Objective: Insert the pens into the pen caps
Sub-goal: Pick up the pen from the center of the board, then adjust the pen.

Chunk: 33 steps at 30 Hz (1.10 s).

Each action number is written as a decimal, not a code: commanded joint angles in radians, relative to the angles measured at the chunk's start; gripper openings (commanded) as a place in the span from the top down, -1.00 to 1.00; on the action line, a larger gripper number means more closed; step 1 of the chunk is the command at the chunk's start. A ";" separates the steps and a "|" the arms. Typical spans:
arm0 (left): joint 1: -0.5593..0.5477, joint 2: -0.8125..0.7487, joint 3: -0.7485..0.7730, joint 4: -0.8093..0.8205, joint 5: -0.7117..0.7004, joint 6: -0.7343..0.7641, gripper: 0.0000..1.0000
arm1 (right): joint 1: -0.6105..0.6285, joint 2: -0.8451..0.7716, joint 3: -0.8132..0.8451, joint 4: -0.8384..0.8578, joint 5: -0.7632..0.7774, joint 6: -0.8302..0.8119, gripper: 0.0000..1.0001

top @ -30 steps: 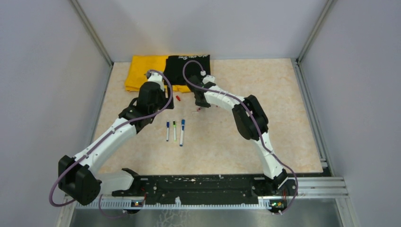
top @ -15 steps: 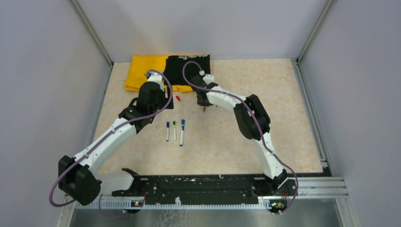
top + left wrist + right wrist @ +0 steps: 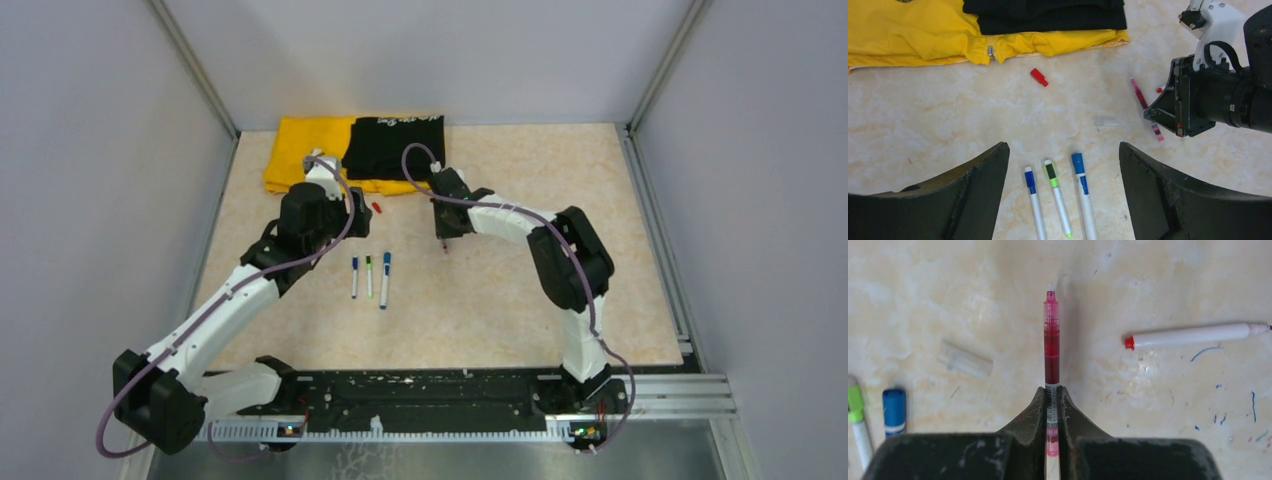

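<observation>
- My right claw (image 3: 1052,399) was clamped tight on the red pen (image 3: 1051,335), whose tip pointed to 12 o'clock
- A clear cap (image 3: 965,360) lay at 9 o'clock of that pen, and a white pen (image 3: 1193,335) at 3 o'clock
- My left claw (image 3: 1064,170) stood wide and held nothing; three capped pens (image 3: 1058,200) showed between its fingers
- The red cap (image 3: 1038,77) lay at 11 o'clock of them, near the yellow cloth (image 3: 913,40)
</observation>
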 commanded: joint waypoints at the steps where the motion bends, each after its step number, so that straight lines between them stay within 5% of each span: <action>1: 0.007 -0.047 -0.035 0.099 0.125 -0.069 -0.71 | -0.002 -0.203 -0.125 0.202 -0.086 -0.089 1.00; 8: 0.008 -0.078 -0.116 0.188 0.241 -0.307 -0.74 | -0.001 -0.413 -0.378 0.403 -0.229 -0.125 1.00; 17: 0.008 -0.060 -0.170 0.383 0.394 -0.414 -0.74 | 0.001 -0.671 -0.660 0.836 -0.422 0.071 1.00; 23: 0.008 -0.005 -0.160 0.441 0.478 -0.449 -0.69 | 0.014 -0.701 -0.698 1.008 -0.520 0.166 1.00; 33: 0.007 0.047 -0.159 0.533 0.582 -0.486 -0.54 | 0.070 -0.646 -0.659 1.063 -0.574 0.196 1.00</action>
